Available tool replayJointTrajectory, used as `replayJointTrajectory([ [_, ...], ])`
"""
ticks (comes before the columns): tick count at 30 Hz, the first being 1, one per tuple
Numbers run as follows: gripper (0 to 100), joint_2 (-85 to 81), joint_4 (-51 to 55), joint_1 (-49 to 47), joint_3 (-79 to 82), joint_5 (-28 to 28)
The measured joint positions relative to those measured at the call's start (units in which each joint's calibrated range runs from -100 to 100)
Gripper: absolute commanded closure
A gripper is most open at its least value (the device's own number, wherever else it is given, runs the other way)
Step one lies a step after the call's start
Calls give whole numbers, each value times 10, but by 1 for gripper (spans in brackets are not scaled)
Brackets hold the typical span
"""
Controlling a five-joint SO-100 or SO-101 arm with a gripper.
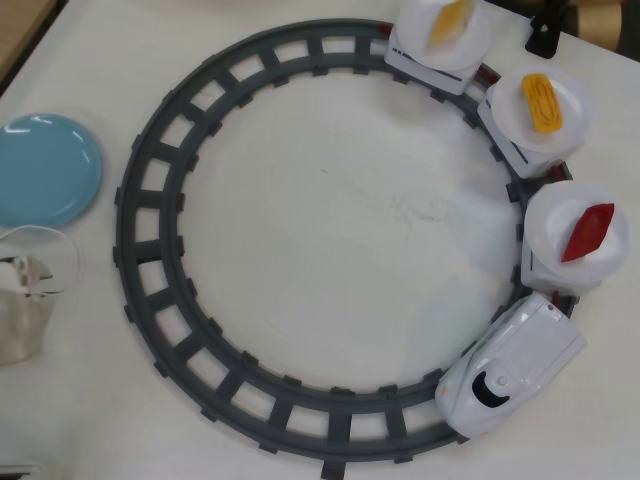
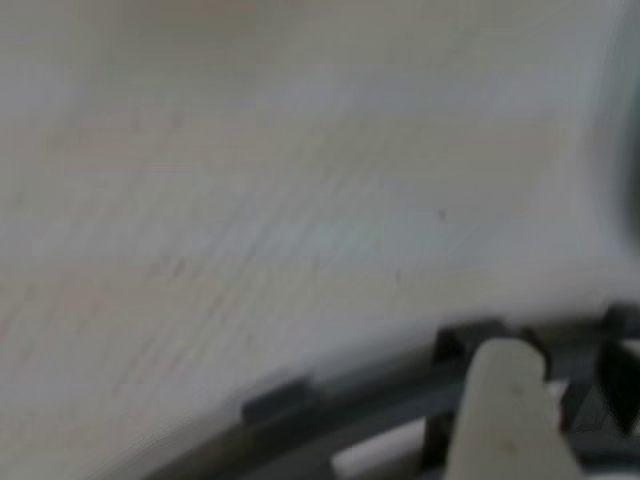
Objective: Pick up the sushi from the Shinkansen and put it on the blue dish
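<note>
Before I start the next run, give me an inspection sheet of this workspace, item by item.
Surface: white table, faint scuffs inside the grey track.
Job's things: Shinkansen on the track at lower right; dark-red sushi on the plate car behind it; blue dish bare, at the left edge.
Clutter: two orange-yellow pieces on the other cars.
Claw: one pale fingertip in the blurred wrist view; state unclear.
Cables: white loop at left, possibly a cord.
Surroundings: black object at top right.

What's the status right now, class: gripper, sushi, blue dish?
Fingers: one pale tip over the track, blurred, state unclear. Sushi on plate behind the Shinkansen. Blue dish empty, far left overhead.
</note>
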Motion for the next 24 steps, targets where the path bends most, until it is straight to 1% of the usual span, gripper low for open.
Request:
replayJointTrajectory([
  [3,89,0,8,20,-5,0],
  [16,88,0,8,24,-15,0],
  [24,88,0,71,20,-55,0],
])
